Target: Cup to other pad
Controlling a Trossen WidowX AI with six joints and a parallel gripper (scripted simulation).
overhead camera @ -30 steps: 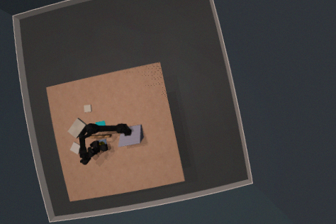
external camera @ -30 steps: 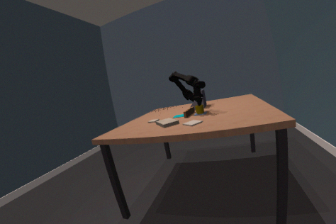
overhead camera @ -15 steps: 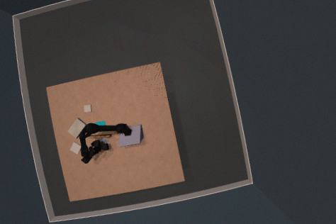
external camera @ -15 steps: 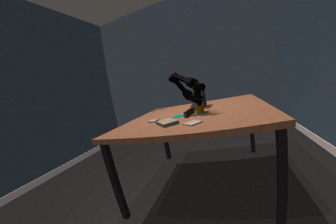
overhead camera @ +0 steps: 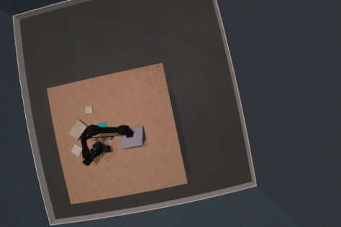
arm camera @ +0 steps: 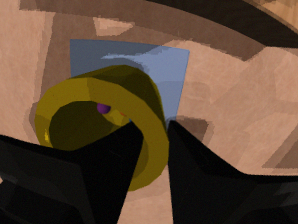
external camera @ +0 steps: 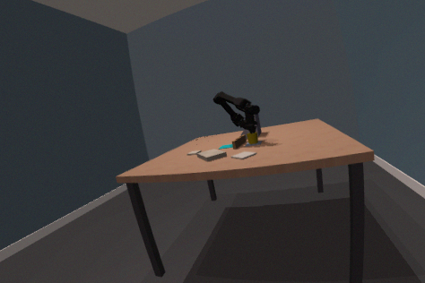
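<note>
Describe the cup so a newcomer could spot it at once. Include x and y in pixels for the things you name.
On the wooden table (overhead camera: 126, 172) (external camera: 314, 143), find the brown barrier (overhead camera: 102, 138) (external camera: 238, 142) (arm camera: 240, 25); beside it lies a blue pad (overhead camera: 105, 143) (external camera: 260, 143) (arm camera: 172, 75). The cup (overhead camera: 103, 145) (external camera: 253, 138) (arm camera: 100, 87) is at that pad, beneath the arm: round, open-topped, a purple marble (arm camera: 103, 108) inside, yellow unlike its neighbours.
</note>
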